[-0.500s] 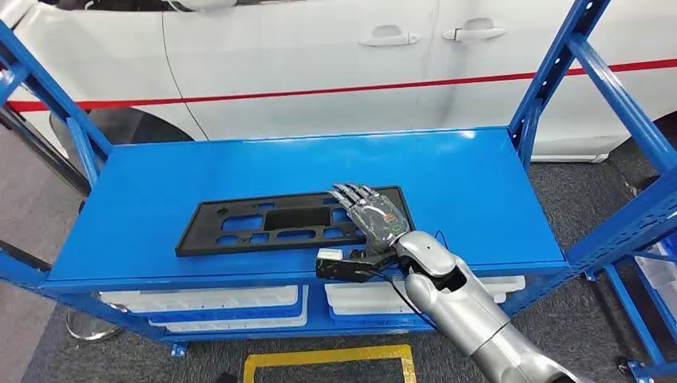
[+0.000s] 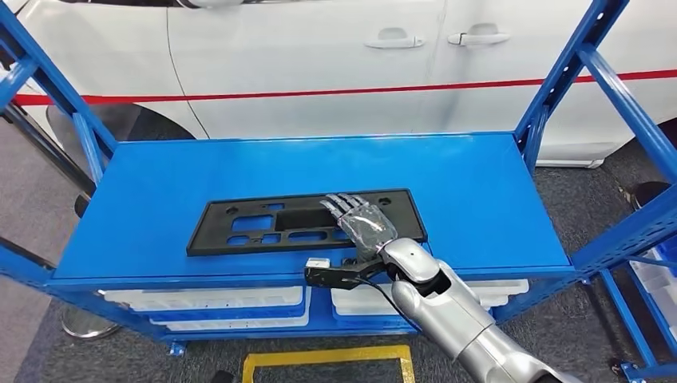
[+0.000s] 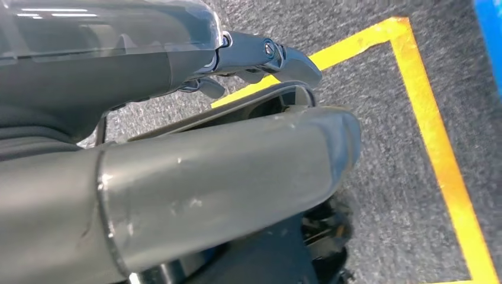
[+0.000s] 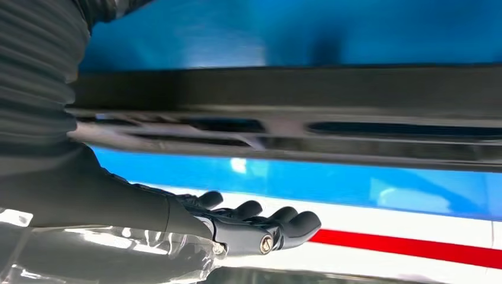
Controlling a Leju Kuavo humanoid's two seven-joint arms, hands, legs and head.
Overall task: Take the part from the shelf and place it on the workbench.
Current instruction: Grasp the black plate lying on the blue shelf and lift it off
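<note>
Black plastic, flat and pierced with rectangular cut-outs, the part (image 2: 299,222) lies on the blue top deck of the shelf (image 2: 199,171), its long side running roughly parallel to the front edge and set a little back from it. Bare blue deck lies open behind the part toward the rear edge, and to either side of it out to the slanted blue uprights (image 2: 559,76).

The right hand (image 2: 361,225) reaches in over the front edge and lies palm-down across the part's right portion, its fingers (image 2: 342,203) slightly bent and close together, pointing toward the back of the shelf. From the head view it is hard to tell whether the palm presses on the plastic or sits just above it. In the right wrist view the fingertips (image 4: 284,220) are bent and side by side, with nothing held between them, and the part's dark edge (image 4: 296,118) runs across beside them.

The left hand (image 3: 177,71) hangs over grey carpet floor (image 3: 385,177) marked with yellow tape (image 3: 438,148); its fingers (image 3: 272,56) are partly curled and hold nothing that can be seen.

A white car (image 2: 319,56) with a red stripe stands close behind the shelf. White bins (image 2: 207,305) sit on the lower level beneath the deck.
</note>
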